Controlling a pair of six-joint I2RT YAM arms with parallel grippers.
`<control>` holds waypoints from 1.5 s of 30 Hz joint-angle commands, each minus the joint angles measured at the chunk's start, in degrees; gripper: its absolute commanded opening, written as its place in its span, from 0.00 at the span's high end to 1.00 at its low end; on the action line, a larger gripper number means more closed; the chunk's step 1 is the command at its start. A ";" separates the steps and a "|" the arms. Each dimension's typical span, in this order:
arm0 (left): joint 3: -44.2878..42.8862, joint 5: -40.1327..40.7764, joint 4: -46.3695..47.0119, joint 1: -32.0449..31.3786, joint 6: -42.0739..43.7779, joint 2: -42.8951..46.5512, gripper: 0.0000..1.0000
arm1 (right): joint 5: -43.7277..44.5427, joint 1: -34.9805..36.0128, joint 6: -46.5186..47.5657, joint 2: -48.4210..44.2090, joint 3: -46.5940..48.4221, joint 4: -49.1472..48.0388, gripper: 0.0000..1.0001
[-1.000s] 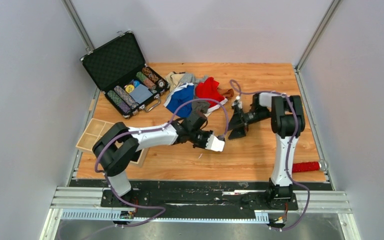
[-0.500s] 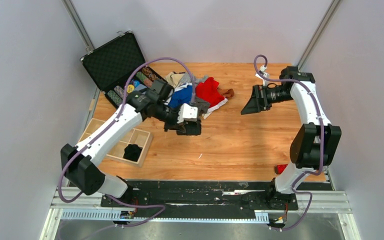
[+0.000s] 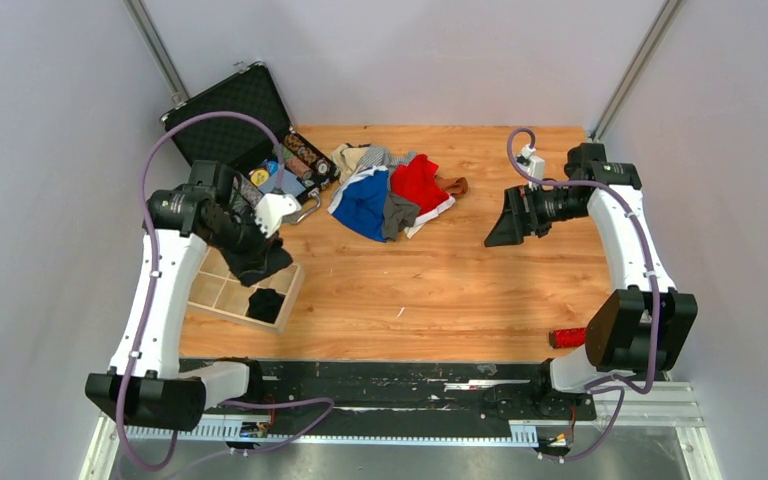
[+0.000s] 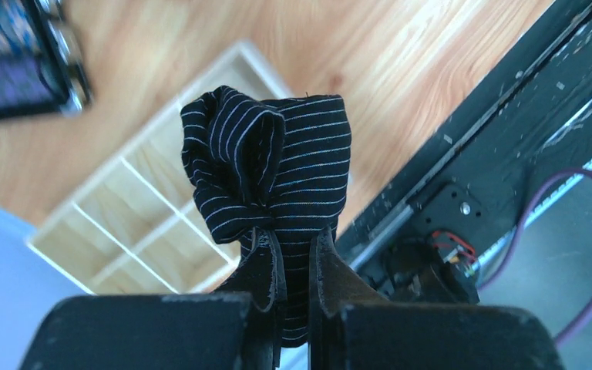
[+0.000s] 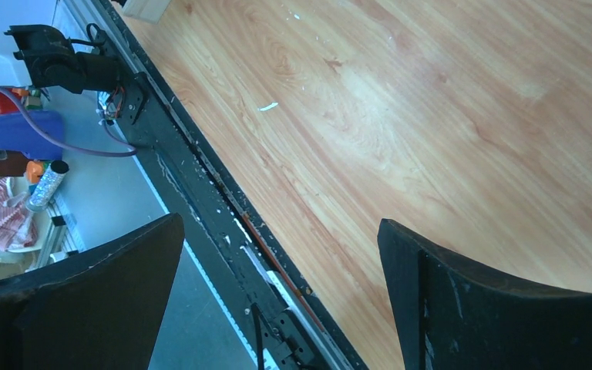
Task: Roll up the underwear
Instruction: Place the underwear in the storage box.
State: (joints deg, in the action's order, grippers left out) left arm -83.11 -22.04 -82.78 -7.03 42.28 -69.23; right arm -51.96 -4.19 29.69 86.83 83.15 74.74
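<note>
My left gripper (image 3: 263,262) is shut on a rolled black underwear with thin white stripes (image 4: 274,169) and holds it above the wooden divided tray (image 3: 222,295). It also shows in the top view (image 3: 265,262). Another rolled black piece (image 3: 264,303) sits in a near compartment of the tray. A pile of underwear (image 3: 392,190), blue, red, grey, beige and brown, lies at the back middle of the table. My right gripper (image 3: 501,222) is open and empty, raised to the right of the pile; its fingers (image 5: 462,308) frame bare wood.
An open black case (image 3: 240,140) with poker chips stands at the back left. A red bristly stick (image 3: 567,337) lies near the right arm's base. The table's front edge and black rail (image 5: 223,208) show in the right wrist view.
My left arm has swung left from the table's middle to above the tray, carrying the striped black underwear. My right gripper has stayed raised and shifted only slightly.
</note>
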 commanded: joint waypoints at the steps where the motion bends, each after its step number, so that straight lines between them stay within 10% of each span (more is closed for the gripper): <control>1: 5.32 9.80 -4.66 4.83 -1.03 -2.23 1.00 | -0.69 0.23 -1.93 -1.98 -2.90 -2.45 0.00; 19: 11.14 19.17 4.67 15.41 24.51 -14.22 1.00 | 1.36 0.23 -2.06 -4.67 -6.58 -2.54 0.00; 45: 21.24 17.51 9.55 16.20 26.18 -16.40 1.00 | 5.51 0.23 0.69 -2.20 -4.22 0.98 0.00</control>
State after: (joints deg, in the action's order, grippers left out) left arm -64.14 -3.66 -73.91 8.71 66.98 -85.21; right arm -47.51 -4.19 28.82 84.05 76.90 73.97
